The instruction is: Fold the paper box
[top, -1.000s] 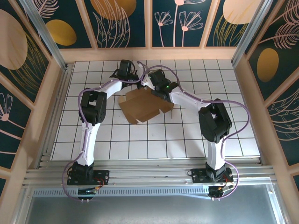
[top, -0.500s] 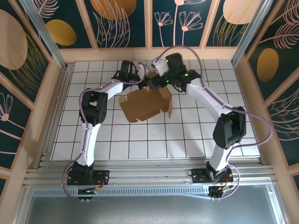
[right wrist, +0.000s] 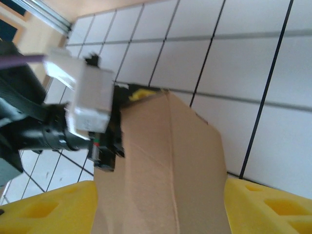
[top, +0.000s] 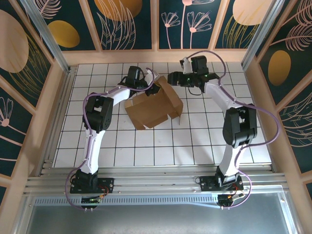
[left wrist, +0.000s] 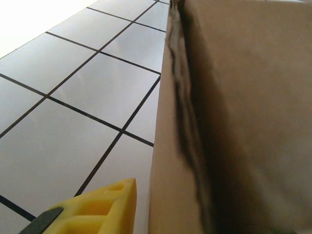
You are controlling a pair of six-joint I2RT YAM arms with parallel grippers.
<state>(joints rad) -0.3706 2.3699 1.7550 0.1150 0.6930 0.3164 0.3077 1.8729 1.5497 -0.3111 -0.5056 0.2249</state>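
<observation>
The paper box is a brown cardboard piece, partly folded, lying on the white tiled floor with one panel raised toward the far right. My left gripper is at its far left edge. In the left wrist view a cardboard wall stands upright, and one yellow finger sits just left of it with a thin gap; the other finger is hidden. My right gripper hovers at the far corner, open, its yellow fingers wide apart with the creased flap showing between them. The left wrist body is at that flap's far edge.
The tiled floor is walled by wooden-framed patterned panels on three sides. A metal rail with both arm bases runs along the near edge. Purple cables loop beside each arm.
My right arm has pulled back from over the box to its far right corner. The left fingers have parted slightly from the cardboard, and the box's far panel now stands higher.
</observation>
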